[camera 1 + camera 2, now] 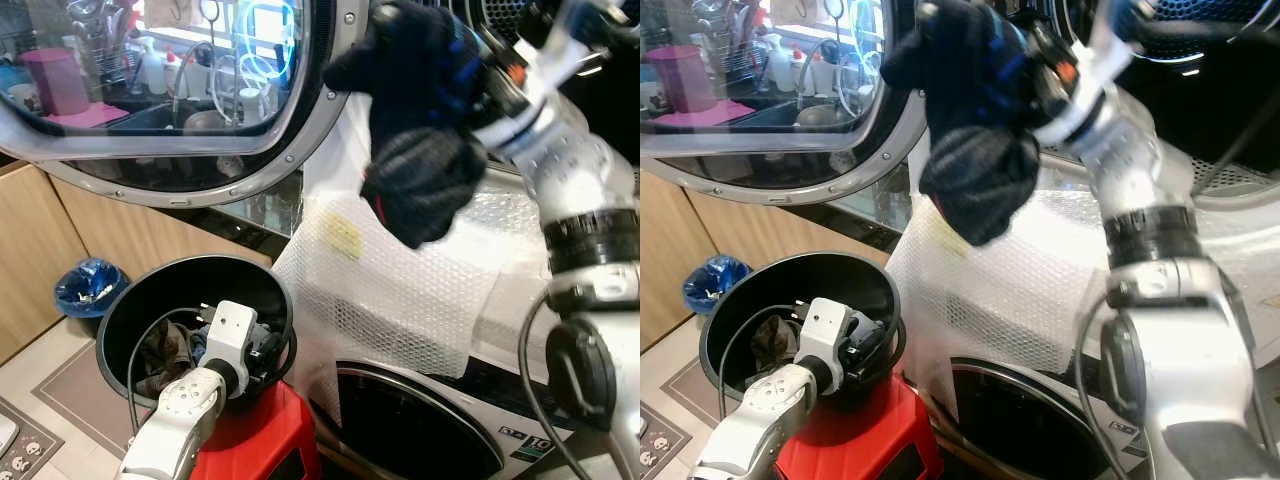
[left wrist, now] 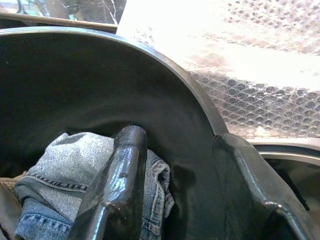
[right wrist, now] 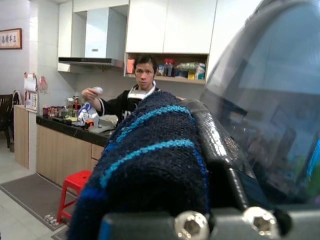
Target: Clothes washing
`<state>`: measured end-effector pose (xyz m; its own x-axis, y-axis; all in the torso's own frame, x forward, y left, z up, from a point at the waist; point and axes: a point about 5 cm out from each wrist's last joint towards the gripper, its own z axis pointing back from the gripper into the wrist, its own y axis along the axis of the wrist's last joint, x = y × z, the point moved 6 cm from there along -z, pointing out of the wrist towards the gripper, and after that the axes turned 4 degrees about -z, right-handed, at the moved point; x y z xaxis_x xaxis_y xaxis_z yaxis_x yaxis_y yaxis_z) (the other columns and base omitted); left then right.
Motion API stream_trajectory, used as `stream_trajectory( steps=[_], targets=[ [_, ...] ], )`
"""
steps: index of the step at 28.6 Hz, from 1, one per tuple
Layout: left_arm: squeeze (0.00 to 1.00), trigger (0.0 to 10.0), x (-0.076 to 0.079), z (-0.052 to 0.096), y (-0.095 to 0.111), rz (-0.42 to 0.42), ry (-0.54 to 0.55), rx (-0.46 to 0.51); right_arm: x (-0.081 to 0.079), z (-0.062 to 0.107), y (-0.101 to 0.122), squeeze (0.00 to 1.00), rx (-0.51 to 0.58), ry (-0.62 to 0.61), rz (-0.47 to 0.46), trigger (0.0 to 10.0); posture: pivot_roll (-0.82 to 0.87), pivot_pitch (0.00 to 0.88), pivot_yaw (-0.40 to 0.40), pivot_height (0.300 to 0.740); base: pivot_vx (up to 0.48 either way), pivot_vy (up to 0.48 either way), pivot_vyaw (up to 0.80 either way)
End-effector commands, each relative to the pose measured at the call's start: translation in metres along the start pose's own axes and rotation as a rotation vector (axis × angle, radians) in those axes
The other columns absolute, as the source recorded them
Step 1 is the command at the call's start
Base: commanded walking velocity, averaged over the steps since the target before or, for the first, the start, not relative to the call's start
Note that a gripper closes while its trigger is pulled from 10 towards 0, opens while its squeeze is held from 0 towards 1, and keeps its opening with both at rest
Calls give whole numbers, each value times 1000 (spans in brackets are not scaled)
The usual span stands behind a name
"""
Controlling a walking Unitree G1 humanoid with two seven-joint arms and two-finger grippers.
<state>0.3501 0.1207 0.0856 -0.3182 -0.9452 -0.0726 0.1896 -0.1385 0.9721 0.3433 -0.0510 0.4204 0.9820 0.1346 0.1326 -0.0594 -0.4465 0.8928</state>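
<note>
My right gripper (image 1: 470, 80) is raised high and shut on a dark navy knitted garment (image 1: 420, 150) with blue stripes (image 3: 150, 165), which hangs bunched in front of the upper machine's dark drum opening (image 1: 1200, 100). Its round glass door (image 1: 200, 100) stands swung open to the left. Lower left, a black bucket (image 1: 130, 300) rests on a red stool (image 1: 250, 440). My left gripper (image 2: 175, 140) is open at the bucket's right wall, one finger (image 2: 120, 170) just over a pair of blue jeans (image 2: 65, 165) inside. More dark clothes (image 1: 165, 350) lie in the bucket.
Bubble wrap (image 1: 400, 290) covers the front between the upper machine and a lower washer door (image 1: 410, 420). A blue bin (image 1: 88, 285) stands by the wooden cabinets at left. The right wrist view shows a person (image 3: 142, 85) behind a counter and a red stool (image 3: 75, 185).
</note>
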Motion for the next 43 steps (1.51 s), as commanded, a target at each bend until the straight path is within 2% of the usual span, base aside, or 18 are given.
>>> stream_trajectory(
  steps=[1, 3, 5, 7, 9, 11, 14, 16, 19, 20, 21, 26, 27, 30, 35, 36, 40, 43],
  targets=[
    [0, 10000, -2, 2, 0, -16, 18, 2, 18, -6, 7, 0, -22, -126, 53, 0, 22, 12, -60, 740, 0, 0, 0],
    [0, 10000, -3, 2, 0, -15, 24, 1, 27, -9, 9, 0, -29, -181, 73, 0, 22, 12, -60, 740, 0, 0, 0],
    [0, 10000, -3, 4, -1, -9, 33, 1, 51, -11, 29, 0, 28, -403, 138, 0, 50, 16, -71, 740, 0, 0, 0],
    [0, 10000, -5, 6, -1, -2, 45, -1, 65, -7, 50, 0, 108, -568, 182, 0, 50, 16, -71, 740, 0, 0, 0],
    [0, 10000, -5, 6, -1, 1, 48, -1, 67, -6, 55, 0, 133, -599, 185, 0, 50, 16, -71, 740, 0, 0, 0],
    [0, 10000, -5, 7, -2, 7, 55, -4, 72, 5, 84, 0, 265, -711, 199, 0, 61, 19, -75, 740, 0, 0, 0],
    [0, 10000, -5, 7, -3, 8, 57, -5, 73, 8, 91, 0, 298, -737, 202, 0, 61, 19, -75, 740, 0, 0, 0],
    [0, 10000, -3, 8, -4, 9, 55, -7, 79, 40, 116, 0, 392, -939, 236, 0, 67, 19, -77, 740, 0, 0, 0],
    [0, 10000, -1, 9, -5, 10, 55, -11, 83, 72, 130, 0, 453, -1127, 260, 0, 71, 18, -78, 740, 0, 0, 0],
    [0, 10000, -1, 9, -6, 10, 57, -14, 84, 82, 132, 0, 454, -1189, 268, 0, 74, 17, -78, 740, 0, 0, 0],
    [0, 10000, -1, 9, -6, 10, 57, -14, 84, 82, 132, 0, 454, -1189, 268, 0, 74, 17, -78, 740, 0, 0, 0],
    [0, 10000, -3, 11, -8, -10, 62, -29, 86, 135, 132, 0, 359, -1542, 374, 0, 88, 14, -75, 740, 0, 0, 0],
    [0, 10000, -3, 11, -8, -10, 62, -29, 86, 135, 132, 0, 359, -1542, 374, 0, 88, 14, -75, 740, 0, 0, 0],
    [0, 10000, -6, 13, -11, 12, 91, -41, 84, 155, 131, 0, 364, -1686, 389, 0, 95, 15, -75, 740, 0, 0, 0],
    [0, 10000, -8, 15, -7, 27, 128, -25, 82, 159, 134, 0, 405, -1773, 396, 0, 117, 35, -84, 740, 0, 0, 0],
    [0, 10000, -5, 21, -7, 40, 138, -18, 86, 145, 130, 0, 375, -1744, 401, 0, 126, 69, -93, 740, 0, 0, 0],
    [0, 10000, 3, 32, -9, 57, 133, -14, 93, 133, 120, 0, 301, -1712, 413, 0, 127, 101, -101, 740, 0, 0, 0],
    [0, 10000, 2, 44, 0, 40, 158, 48, 100, 124, 104, 0, 207, -1674, 424, 0, 131, 112, -111, 740, 0, 0, 0]
  ],
)
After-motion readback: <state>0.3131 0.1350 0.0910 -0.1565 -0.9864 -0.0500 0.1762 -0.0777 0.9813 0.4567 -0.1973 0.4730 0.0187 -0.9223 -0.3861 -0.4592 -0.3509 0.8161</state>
